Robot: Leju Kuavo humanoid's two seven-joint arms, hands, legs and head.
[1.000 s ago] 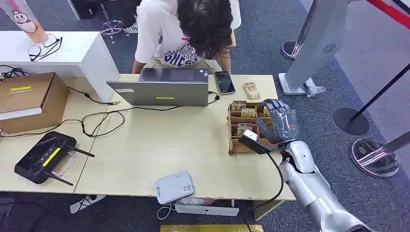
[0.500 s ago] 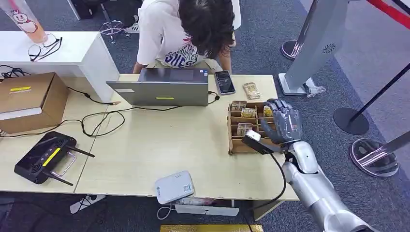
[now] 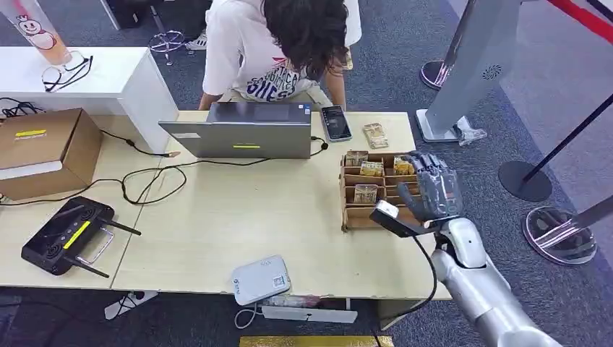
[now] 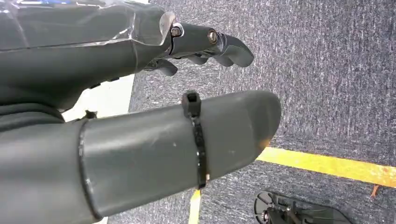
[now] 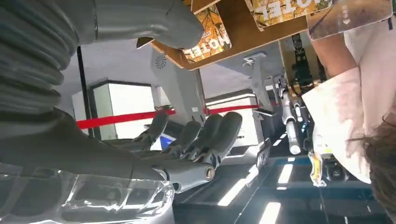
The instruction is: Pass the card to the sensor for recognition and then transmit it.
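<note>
A wooden card rack [image 3: 351,215] stands on the right part of the light table [image 3: 253,210], with several patterned cards [image 3: 371,168] upright in its slots. One more card [image 3: 376,135] lies flat behind the rack. My right hand [image 3: 435,190] hovers at the rack's right side, over the table's edge, fingers spread and holding nothing. The right wrist view has the same hand [image 5: 187,144] with straight fingers close to the rack [image 5: 243,32] and a card [image 5: 212,35]. The white sensor box [image 3: 261,279] sits at the table's front edge. My left hand [image 4: 140,140] hangs over the carpet, empty.
A person [image 3: 282,43] leans over a grey laptop [image 3: 246,130] at the far edge, with a phone [image 3: 335,123] beside it. A black controller [image 3: 66,235], a cardboard box [image 3: 43,148] and cables [image 3: 152,181] lie on the left. Stanchion bases [image 3: 560,235] and a grey kiosk [image 3: 470,65] stand to the right.
My right hand has drawn away from above the card rack, moving right and toward me to the table's edge. The person has shifted slightly.
</note>
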